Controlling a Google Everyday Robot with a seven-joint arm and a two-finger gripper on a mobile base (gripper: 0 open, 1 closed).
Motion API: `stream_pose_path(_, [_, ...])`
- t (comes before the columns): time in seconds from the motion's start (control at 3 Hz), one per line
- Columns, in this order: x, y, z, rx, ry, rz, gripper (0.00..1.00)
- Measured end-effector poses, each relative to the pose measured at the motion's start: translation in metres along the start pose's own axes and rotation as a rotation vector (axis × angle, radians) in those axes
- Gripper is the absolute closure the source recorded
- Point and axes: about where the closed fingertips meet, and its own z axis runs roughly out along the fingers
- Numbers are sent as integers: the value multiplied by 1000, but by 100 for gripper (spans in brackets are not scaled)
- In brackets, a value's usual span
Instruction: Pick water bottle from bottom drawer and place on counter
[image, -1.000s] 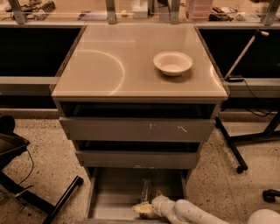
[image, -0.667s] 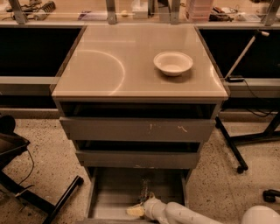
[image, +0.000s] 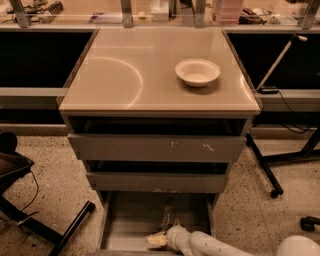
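1. Nearest: the gripper (image: 156, 240), on a white arm (image: 215, 245), sits low inside the bottom drawer (image: 131, 222) at its front edge. Its jaws stand fully open. We judge it is held this low so that it can reach along the drawer floor.

2. The water bottle (image: 168, 216) lies flat on that drawer's floor, about mid-width and just behind the gripper. We cannot say whether they touch. Its long axis runs front to back along the drawer's depth, slightly askew, and which end bears the cap is unclear.

3. Two scratched grey drawers (image: 155, 148) are stacked directly above the bottom drawer.

4. Farthest above the bottom drawer: the desk (image: 120, 80), tan and glossy, is the bottle's destination. It carries a white bowl (image: 197, 73).
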Motion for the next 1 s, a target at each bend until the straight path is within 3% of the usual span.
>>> stream_pose_path(0.33, [1, 6, 9, 20, 19, -7, 0])
stream_pose_path(0.67, [0, 33, 58, 68, 32, 0, 0])
stream_pose_path(1.0, [2, 22, 61, 133, 45, -10, 0])
